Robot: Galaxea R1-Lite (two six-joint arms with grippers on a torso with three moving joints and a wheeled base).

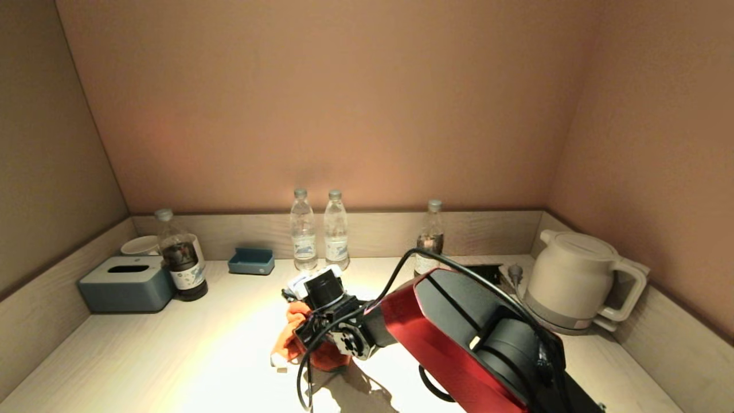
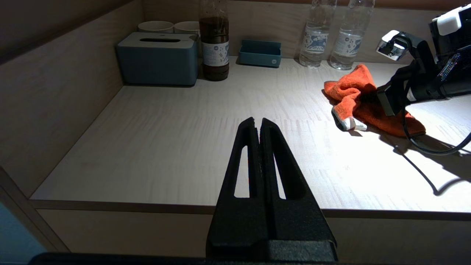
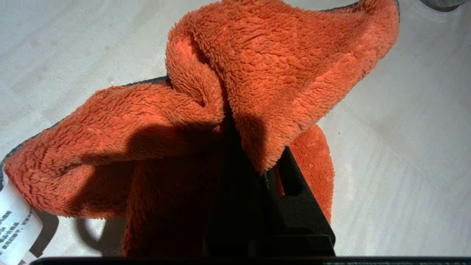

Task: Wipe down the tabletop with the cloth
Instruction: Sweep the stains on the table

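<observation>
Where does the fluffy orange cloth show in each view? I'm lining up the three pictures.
Head view: fluffy orange cloth at table centre, under the right gripper.
Left wrist view: right of centre, beside that gripper.
Right wrist view: fills the picture, clamped.
Shared landmark: its white care label.

Kettle point(image 1: 576, 281); tissue box point(image 1: 126, 283); blue tray point(image 1: 251, 261); dark bottle point(image 1: 180, 258).
</observation>
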